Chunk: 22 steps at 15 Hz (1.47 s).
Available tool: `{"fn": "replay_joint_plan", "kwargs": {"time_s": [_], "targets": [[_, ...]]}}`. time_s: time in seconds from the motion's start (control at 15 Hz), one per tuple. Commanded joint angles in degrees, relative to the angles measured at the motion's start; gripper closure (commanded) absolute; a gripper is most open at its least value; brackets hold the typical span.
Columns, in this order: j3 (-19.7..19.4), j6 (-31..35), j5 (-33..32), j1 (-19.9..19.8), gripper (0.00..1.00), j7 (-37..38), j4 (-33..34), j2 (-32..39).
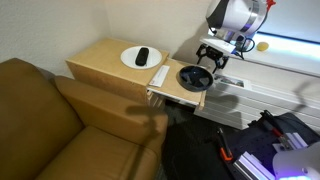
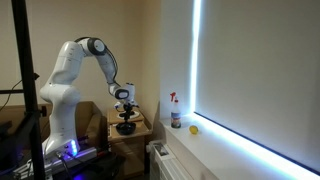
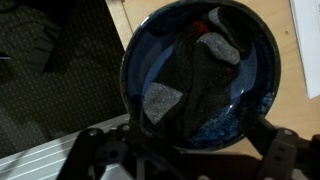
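A dark blue bowl point(image 3: 252, 95) fills the wrist view. In it lies a dark sock point(image 3: 195, 75) with grey patches and a bit of red at its far end. My gripper point(image 3: 185, 152) hangs open straight above the bowl. Its black fingers point(image 3: 96, 142) stand wide apart at the bottom of that view and hold nothing. In both exterior views the gripper point(image 1: 213, 64) point(image 2: 124, 104) hovers a little above the bowl point(image 1: 193, 77) point(image 2: 126, 128), apart from it. The bowl sits at the near corner of a wooden side table point(image 1: 105, 62).
A white plate point(image 1: 141, 57) carrying a small black object sits further back on the table. A brown sofa point(image 1: 60, 125) adjoins it. My black stand rests on the floor. A spray bottle point(image 2: 176, 110) and a yellow object point(image 2: 194, 129) stand on the window sill.
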Motion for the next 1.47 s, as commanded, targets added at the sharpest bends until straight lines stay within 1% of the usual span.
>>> {"fn": "replay_joint_plan", "kwargs": {"time_s": [0.0, 0.13, 0.4, 0.53, 0.67, 0.73, 0.8, 0.87, 1.13, 1.2, 1.27, 1.4], "targets": [[-2.2, 0.1, -2.4, 1.0, 0.00, 3.7, 2.2, 3.9], [-0.2, 1.6, 2.2, -1.1, 0.00, 3.7, 3.9, 6.9], [0.7, 3.5, 5.5, -2.1, 0.00, 4.0, 7.7, 11.6], [2.3, 2.7, 7.2, -3.1, 0.00, 2.9, 10.2, 13.5], [5.4, 0.4, 9.3, -5.4, 0.00, 0.4, 12.7, 14.8], [6.2, -0.2, 10.0, -5.8, 0.00, -0.3, 13.8, 15.4], [6.1, -1.1, 10.5, -5.7, 0.00, 0.3, 14.6, 16.0], [4.0, 1.1, 9.0, -3.1, 0.00, 2.0, 12.0, 14.3], [4.5, 0.0, 9.5, -3.5, 0.00, 1.9, 13.6, 15.4], [3.2, -0.9, 8.4, -2.5, 0.00, 3.4, 13.8, 16.2], [4.2, -1.6, 9.2, -3.2, 0.00, 2.8, 14.3, 16.9], [4.8, -1.5, 9.7, -2.7, 0.00, 3.0, 15.5, 18.2]]}}
